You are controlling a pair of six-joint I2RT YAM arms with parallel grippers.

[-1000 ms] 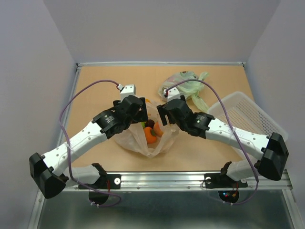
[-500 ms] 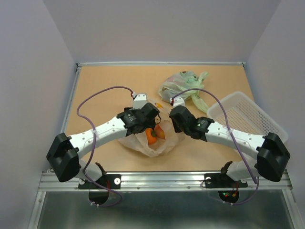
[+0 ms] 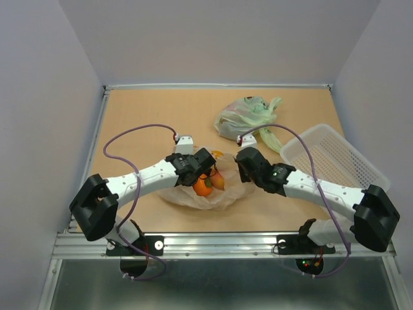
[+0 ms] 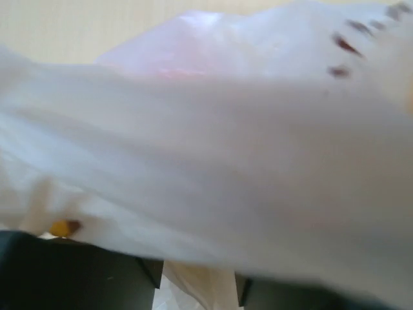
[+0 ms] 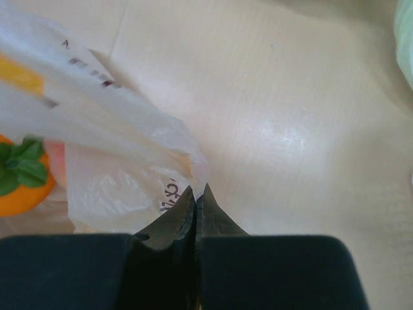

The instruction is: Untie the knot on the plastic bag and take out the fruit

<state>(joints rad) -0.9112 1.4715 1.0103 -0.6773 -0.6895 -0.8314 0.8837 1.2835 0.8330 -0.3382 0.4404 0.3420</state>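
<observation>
The translucent white plastic bag [image 3: 193,196] lies slumped near the table's front, and orange fruit [image 3: 204,186] shows through it. My left gripper [image 3: 208,163] is low over the bag's top. In the left wrist view, bag film [image 4: 213,148] fills the frame and hangs between the parted fingers [image 4: 77,278] of that gripper [image 4: 199,284]. My right gripper [image 3: 240,163] is at the bag's right edge. Its tips [image 5: 195,189] are pressed together on a fold of the printed film [image 5: 129,187]. A leafy orange fruit [image 5: 19,190] lies inside the bag. I cannot make out the knot.
A pale green bag [image 3: 245,116] with a tied tail sits behind the right gripper. A white mesh basket [image 3: 332,155] stands at the right edge of the wooden table [image 3: 142,123]. Purple cables loop over both arms.
Both arms have dropped lower over the bag, which now lies flatter. The right gripper has closed on the film. The left jaws have narrowed.
</observation>
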